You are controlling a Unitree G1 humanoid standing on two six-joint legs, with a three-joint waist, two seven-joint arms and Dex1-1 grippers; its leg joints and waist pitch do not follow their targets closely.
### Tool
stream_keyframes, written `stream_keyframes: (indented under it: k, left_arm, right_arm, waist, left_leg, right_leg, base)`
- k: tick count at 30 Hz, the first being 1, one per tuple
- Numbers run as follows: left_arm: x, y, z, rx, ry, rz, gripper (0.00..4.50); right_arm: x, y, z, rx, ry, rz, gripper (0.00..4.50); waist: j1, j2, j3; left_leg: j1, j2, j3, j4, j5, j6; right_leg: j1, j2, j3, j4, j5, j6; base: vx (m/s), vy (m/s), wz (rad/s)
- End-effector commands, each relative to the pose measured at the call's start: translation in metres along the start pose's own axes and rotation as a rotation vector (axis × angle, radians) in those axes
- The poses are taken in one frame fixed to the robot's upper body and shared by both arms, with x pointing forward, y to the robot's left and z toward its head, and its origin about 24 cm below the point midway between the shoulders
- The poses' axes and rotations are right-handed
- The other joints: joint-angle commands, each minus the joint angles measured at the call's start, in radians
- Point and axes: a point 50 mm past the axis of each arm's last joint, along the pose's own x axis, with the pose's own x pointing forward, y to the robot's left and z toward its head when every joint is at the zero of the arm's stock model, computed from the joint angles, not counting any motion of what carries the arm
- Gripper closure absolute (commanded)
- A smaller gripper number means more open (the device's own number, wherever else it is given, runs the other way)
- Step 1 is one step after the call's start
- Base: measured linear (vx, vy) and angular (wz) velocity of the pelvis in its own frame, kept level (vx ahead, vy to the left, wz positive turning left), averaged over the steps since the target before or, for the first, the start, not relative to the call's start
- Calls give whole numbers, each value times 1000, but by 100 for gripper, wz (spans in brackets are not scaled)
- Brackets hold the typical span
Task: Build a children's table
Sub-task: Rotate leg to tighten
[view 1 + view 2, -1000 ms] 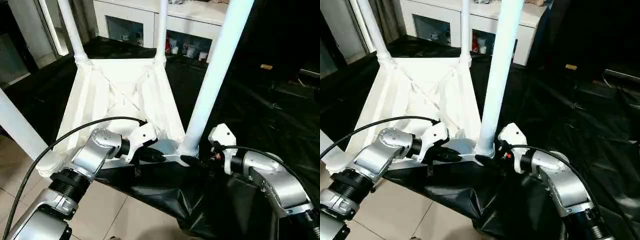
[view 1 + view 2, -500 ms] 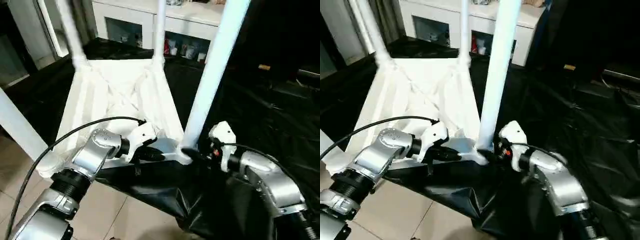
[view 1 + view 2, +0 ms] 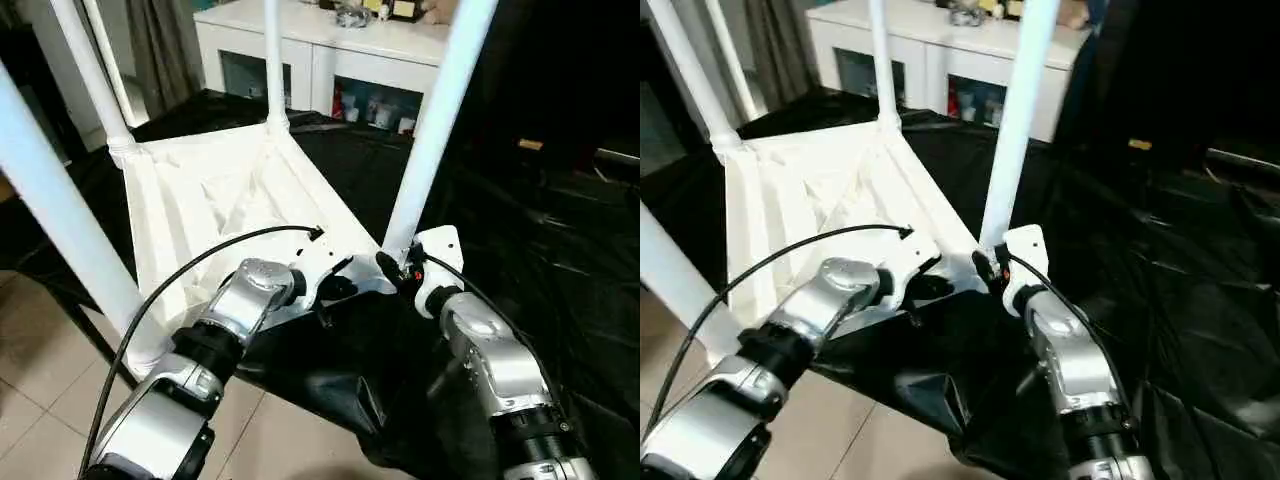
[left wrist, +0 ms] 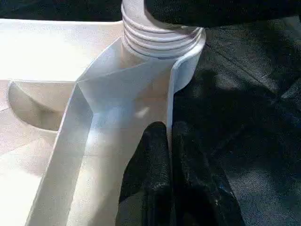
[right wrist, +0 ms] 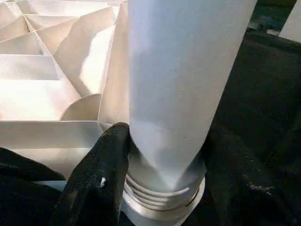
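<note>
The children's table lies upside down on a black sheet, its ribbed top (image 3: 200,200) facing up and all its white legs standing in the corner sockets. My left gripper (image 4: 169,131) is shut on the thin rim wall of the top, just beside the near right socket, and appears as well in the head view (image 3: 345,285). My right gripper (image 3: 392,268) is at the foot of the near right leg (image 3: 430,130). One black finger (image 5: 101,174) presses the leg (image 5: 178,84) just above its threaded collar, with the other on the far side.
A white cabinet (image 3: 330,50) with glass doors stands behind the table. Crumpled black sheeting (image 3: 520,230) covers the floor to the right and hangs at the near edge. Bare tiles (image 3: 40,380) show at the near left. A black cable (image 3: 200,260) arches over my left forearm.
The table has turned counterclockwise. My right gripper's fingers have drawn in around the foot of the near right leg. My left gripper keeps its hold on the rim.
</note>
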Motion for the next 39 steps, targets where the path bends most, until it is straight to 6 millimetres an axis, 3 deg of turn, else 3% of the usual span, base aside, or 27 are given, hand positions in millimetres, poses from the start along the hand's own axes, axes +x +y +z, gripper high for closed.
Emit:
stream_keyframes:
  k: [1, 4, 6, 8, 13, 17, 18, 20, 23, 32, 39]
  left_arm:
    - [0, 7, 7, 24, -28, 76, 450]
    - [-2, 7, 2, 54, -22, 37, 450]
    - [-6, 7, -3, 61, -3, -2, 450]
    - [-10, 6, -8, 72, 10, -44, 450]
    - [-25, 5, -13, 115, 8, -164, 450]
    - [-36, 0, -14, 194, -30, -306, 450]
    - [-41, -4, -14, 200, -43, -365, 450]
    - [-44, -5, -13, 208, -45, -381, 450]
    - [-46, -5, -12, 216, -49, -385, 450]
    - [-48, -3, -13, 218, -49, -381, 450]
    - [-48, -2, -13, 211, -50, -373, 450]
  right_arm:
    - [5, 33, -13, -8, 52, 156, 246]
    - [2, 29, -8, -8, 19, 191, 246]
    - [-2, 24, -4, -14, 7, 236, 177]
    - [-7, 16, -1, -38, 5, 277, 172]
    - [-28, 0, 6, -137, 47, 472, 123]
    - [-39, -6, 5, -187, 90, 580, 123]
    - [-42, -8, 4, -206, 112, 609, 123]
    - [-43, -9, 3, -217, 124, 619, 123]
    - [-41, -9, 2, -227, 133, 617, 123]
    - [-38, -5, 0, -221, 142, 634, 123]
    - [-36, -3, -2, -200, 139, 627, 175]
  waist:
    - [2, -7, -45]
    - [3, -6, -44]
    - [4, -8, -44]
    - [7, -8, -43]
    - [5, -8, -48]
    - [4, -7, -52]
    - [2, -4, -52]
    - [2, -3, -52]
    - [8, -1, -55]
    - [9, -2, -53]
    - [8, -1, -52]
  left_leg:
    - [-3, 3, 0, -75, -239, 17]
    - [-1, 3, 0, -77, -253, 20]
    - [-2, 4, -1, -78, -251, 27]
    - [-4, 7, -1, -79, -245, 33]
    - [-11, 11, -1, -78, -197, 46]
    - [-14, 15, -1, -76, -161, 60]
    - [-11, 15, 1, -75, -154, 61]
    - [-7, 16, 3, -74, -156, 60]
    - [-2, 19, 7, -72, -126, 63]
    - [-4, 17, 7, -74, -150, 46]
    - [-4, 17, 7, -75, -150, 43]
  right_leg:
    - [34, -58, 35, -108, -341, -125]
    - [32, -59, 35, -112, -380, -116]
    - [33, -60, 36, -114, -394, -107]
    - [35, -60, 36, -114, -383, -108]
    - [44, -59, 37, -101, -265, -146]
    - [49, -60, 37, -88, -160, -183]
    - [44, -59, 37, -86, -131, -199]
    - [42, -58, 36, -85, -117, -212]
    - [43, -56, 37, -76, -27, -245]
    - [46, -60, 37, -81, -75, -226]
    - [46, -60, 37, -80, -74, -226]
  base:
    - [0, 0, 0]
    - [0, 0, 0]
    - [0, 0, 0]
    - [0, 0, 0]
    - [0, 0, 0]
    - [0, 0, 0]
    - [0, 0, 0]
    - [0, 0, 0]
    - [0, 0, 0]
    - [0, 0, 0]
    - [0, 0, 0]
